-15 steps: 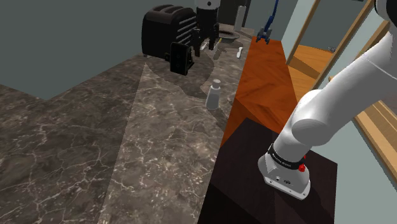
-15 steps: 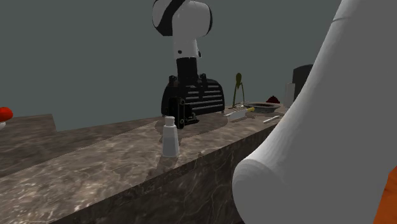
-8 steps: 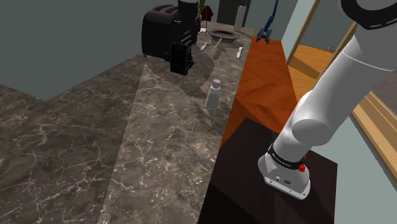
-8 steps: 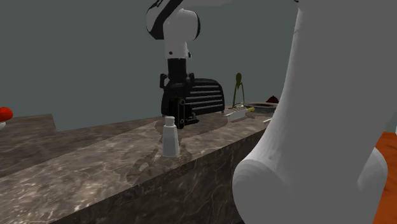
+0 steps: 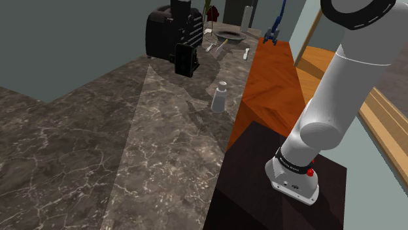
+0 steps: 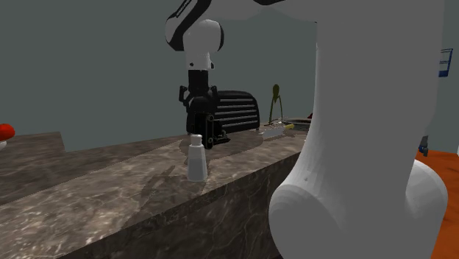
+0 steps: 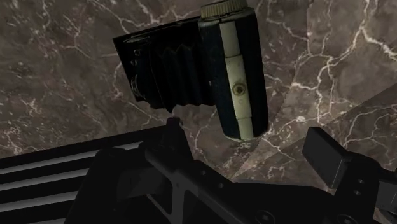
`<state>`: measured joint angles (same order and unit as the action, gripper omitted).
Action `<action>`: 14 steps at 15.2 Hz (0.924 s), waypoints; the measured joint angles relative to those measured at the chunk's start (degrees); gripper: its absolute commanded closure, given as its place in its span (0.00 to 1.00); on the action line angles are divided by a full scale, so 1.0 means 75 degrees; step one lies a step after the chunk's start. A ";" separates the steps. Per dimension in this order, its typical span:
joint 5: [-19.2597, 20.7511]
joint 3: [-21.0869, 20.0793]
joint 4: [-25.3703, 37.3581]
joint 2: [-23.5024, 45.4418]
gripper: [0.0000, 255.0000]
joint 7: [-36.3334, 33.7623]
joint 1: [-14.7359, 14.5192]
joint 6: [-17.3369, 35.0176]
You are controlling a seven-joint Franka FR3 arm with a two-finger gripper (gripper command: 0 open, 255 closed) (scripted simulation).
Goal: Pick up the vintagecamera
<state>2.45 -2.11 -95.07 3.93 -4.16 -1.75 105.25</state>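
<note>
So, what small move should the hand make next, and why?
Probably lower it straight down, kept open. In the wrist view the open hand hangs above the vintage camera, whose body lines up with the hand's gap but is not yet inside it. The black toaster stands close beside.

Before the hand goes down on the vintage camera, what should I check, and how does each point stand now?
1. Hand open: ok, fingers stand apart.
2. Hand above vintage camera: ok, its body lies between the finger lines.
3. Camera held: not ok, no finger touches it.
4. Room beside the toaster: cannot tell, it stands close to the camera.
5. Shaker out of the path: ok, it stands apart.
</note>
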 measured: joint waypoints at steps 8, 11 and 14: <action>0.0000 0.0001 -0.0454 -0.0017 1.00 -0.0010 0.0003 0.0454; -0.0003 -0.0001 -0.0456 -0.0019 1.00 -0.0010 0.0001 0.0458; -0.0003 -0.0003 -0.0453 -0.0017 1.00 -0.0013 -0.0001 0.0460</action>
<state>2.43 -2.14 -98.47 3.80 -4.26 -1.76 108.70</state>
